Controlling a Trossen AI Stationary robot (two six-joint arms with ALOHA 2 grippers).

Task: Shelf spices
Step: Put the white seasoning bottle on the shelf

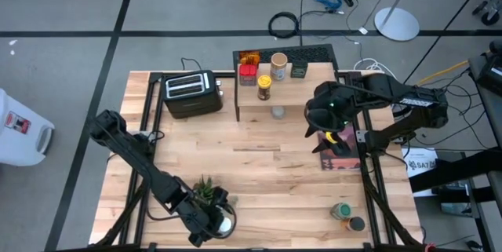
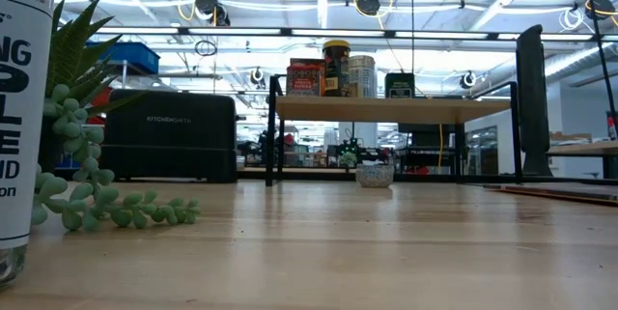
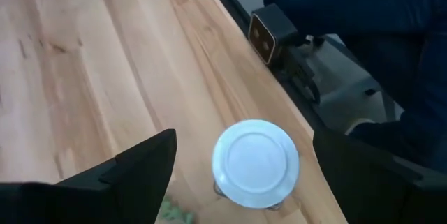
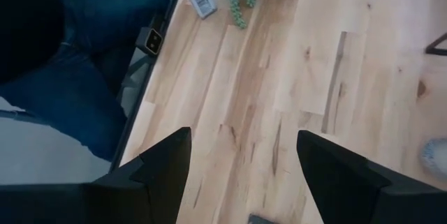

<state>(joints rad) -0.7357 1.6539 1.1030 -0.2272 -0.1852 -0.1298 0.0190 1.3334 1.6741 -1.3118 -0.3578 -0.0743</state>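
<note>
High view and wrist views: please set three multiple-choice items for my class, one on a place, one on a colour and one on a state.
1. Where is the toaster?
A. on the shelf
B. beside the shelf
C. under the shelf

2. What colour is the cap below the left end effector?
A. white
B. red
C. green

3. How is the right end effector?
A. open, empty
B. shut on a jar
C. shut on a plant

Key:
1 B, because the high view shows it next to the shelf.
2 A, because the left wrist view shows a round white top.
3 A, because the right wrist view shows only bare wood in its gap.
</note>
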